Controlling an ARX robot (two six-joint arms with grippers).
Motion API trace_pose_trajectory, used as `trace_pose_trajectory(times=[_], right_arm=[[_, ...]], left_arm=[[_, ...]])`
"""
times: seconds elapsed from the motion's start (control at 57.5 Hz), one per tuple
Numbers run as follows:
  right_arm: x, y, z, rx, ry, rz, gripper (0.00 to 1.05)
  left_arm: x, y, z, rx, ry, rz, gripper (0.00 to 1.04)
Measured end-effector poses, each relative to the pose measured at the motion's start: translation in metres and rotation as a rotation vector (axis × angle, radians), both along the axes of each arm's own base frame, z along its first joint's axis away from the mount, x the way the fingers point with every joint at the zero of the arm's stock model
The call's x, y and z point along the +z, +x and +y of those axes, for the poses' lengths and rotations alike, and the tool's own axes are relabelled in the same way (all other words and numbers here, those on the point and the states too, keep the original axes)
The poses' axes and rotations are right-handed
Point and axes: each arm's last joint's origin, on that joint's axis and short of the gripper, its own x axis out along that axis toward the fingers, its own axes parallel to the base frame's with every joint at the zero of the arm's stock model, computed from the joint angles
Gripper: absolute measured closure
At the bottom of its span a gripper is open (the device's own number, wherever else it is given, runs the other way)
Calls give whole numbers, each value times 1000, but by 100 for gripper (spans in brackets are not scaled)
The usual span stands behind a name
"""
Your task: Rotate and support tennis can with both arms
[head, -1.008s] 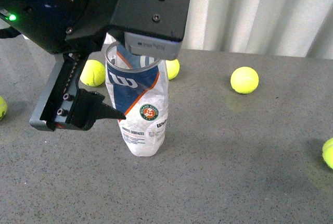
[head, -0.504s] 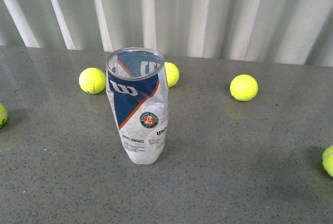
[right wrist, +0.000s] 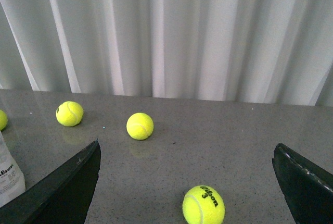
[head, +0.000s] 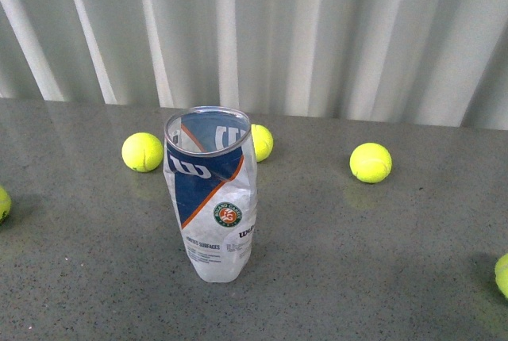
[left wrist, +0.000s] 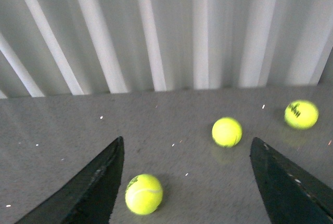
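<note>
Tennis can (head: pixel 211 198) stands upright among scattered tennis balls (head: pixel 371 162).

The tennis can (head: pixel 210 194) partly hides one ball (head: pixel 261 142) behind it. Two balls are cut by the front view's edges, left (head: pixel 3 203) and right (head: pixel 502 274). In the right wrist view only a sliver of the can (right wrist: pixel 9 171) shows at the edge.

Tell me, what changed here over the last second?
The bulky black arm that hung over the clear plastic tennis can a second ago has left the front view, gripping nothing. Both grippers now stand open, empty. The can remains upright, and the yellow-green tennis balls lie around it as before.
</note>
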Motion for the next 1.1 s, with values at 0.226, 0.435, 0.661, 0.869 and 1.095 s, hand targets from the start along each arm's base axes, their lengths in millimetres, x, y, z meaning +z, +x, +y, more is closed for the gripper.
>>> trace_pose_trajectory(times=[0.226, 0.435, 0.661, 0.869, 1.095], right_arm=[[0, 0, 0, 0, 0, 0, 7], [0, 0, 0, 0, 0, 0, 7], [0, 0, 0, 0, 0, 0, 7], [0, 0, 0, 0, 0, 0, 7], [0, 0, 0, 0, 0, 0, 7]], left_arm=[[-22, -22, -26, -2, -134, -39, 74], [-36, -38, -40, 0, -153, -41, 101], [-46, -49, -48, -1, -156, -39, 101], [-51, -58, -59, -8, -158, -43, 101], [-53, -63, -59, -9, -159, -69, 101]])
